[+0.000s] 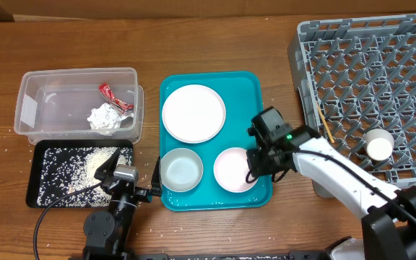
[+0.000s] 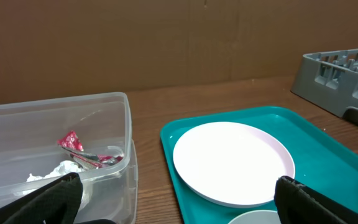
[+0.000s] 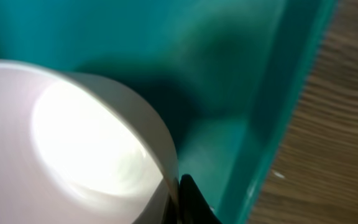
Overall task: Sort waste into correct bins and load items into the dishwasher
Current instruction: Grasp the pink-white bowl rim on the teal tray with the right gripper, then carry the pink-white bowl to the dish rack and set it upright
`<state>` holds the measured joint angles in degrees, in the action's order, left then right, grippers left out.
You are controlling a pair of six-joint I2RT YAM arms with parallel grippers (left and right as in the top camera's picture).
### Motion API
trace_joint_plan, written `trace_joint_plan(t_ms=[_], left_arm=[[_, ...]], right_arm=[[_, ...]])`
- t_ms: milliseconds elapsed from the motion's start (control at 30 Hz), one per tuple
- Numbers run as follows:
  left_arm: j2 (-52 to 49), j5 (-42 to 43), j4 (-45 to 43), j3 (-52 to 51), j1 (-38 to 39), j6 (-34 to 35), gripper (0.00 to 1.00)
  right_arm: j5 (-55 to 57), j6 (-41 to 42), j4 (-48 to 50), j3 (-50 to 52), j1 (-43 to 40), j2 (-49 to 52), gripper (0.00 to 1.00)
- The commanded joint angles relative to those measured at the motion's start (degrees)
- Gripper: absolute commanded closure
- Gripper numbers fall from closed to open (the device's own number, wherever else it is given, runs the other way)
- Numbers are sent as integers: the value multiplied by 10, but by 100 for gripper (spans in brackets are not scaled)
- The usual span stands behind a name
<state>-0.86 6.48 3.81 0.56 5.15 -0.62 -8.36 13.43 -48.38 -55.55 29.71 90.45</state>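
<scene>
Teal plastic marks the serving tray (image 1: 255, 85) at the centre of the overhead view. It carries a large plate (image 1: 193, 113), a bowl (image 1: 181, 170) and a second bowl (image 1: 235, 169), all white, round and smooth. Left of the tray, a clear tub (image 1: 31, 108) holds a crinkled red wrapper (image 1: 114, 96) and a crumpled tissue wad (image 1: 105, 118). Below the tub, a shallow black tray (image 1: 35, 193) is strewn with rice grains (image 1: 85, 165). Right of the serving tray, the grey lattice dish rack (image 1: 381, 65) holds a small cup (image 1: 378, 144) and thin wooden chopsticks (image 1: 325, 123). The left gripper (image 1: 128, 172) sits between the black tray and the serving tray. The right gripper (image 1: 255, 166) is at the second bowl's right rim.

From the left wrist, the gripper's two dark fingers (image 2: 48, 202) stand wide apart, holding nothing, with the tub on their left and the large plate on their right.

From the right wrist, one dark fingertip (image 3: 191, 199) lies just beside the second bowl's glossy outer wall (image 3: 160, 149), inside the serving tray. I cannot tell whether the jaws grip it.
</scene>
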Motion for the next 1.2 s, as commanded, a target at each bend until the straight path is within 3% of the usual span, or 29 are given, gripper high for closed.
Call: trace_joint_plan(t_ms=[0, 133, 200, 367, 467, 833, 1167], left_arm=[[6, 4, 0, -3, -4, -7, 0], [6, 4, 0, -3, -4, -7, 0], [6, 4, 0, -3, -4, -7, 0], [6, 4, 0, -3, -4, -7, 0], [6, 4, 0, -3, -4, -7, 0], [6, 4, 0, -3, -4, -7, 0], [6, 4, 0, -3, -4, -7, 0]], right_arm=[[58, 5, -15, -98, 1, -55, 96], [94, -8, -16, -175, 0, -100, 96], [221, -12, -30, -213, 0, -116, 96], [670, 0, -52, -232, -2, -124, 96], [769, 47, -103, -232, -26, -111, 96], [725, 76, -193, -214, -182, 20, 96], [715, 134, -241, -213, -196, 73, 96]])
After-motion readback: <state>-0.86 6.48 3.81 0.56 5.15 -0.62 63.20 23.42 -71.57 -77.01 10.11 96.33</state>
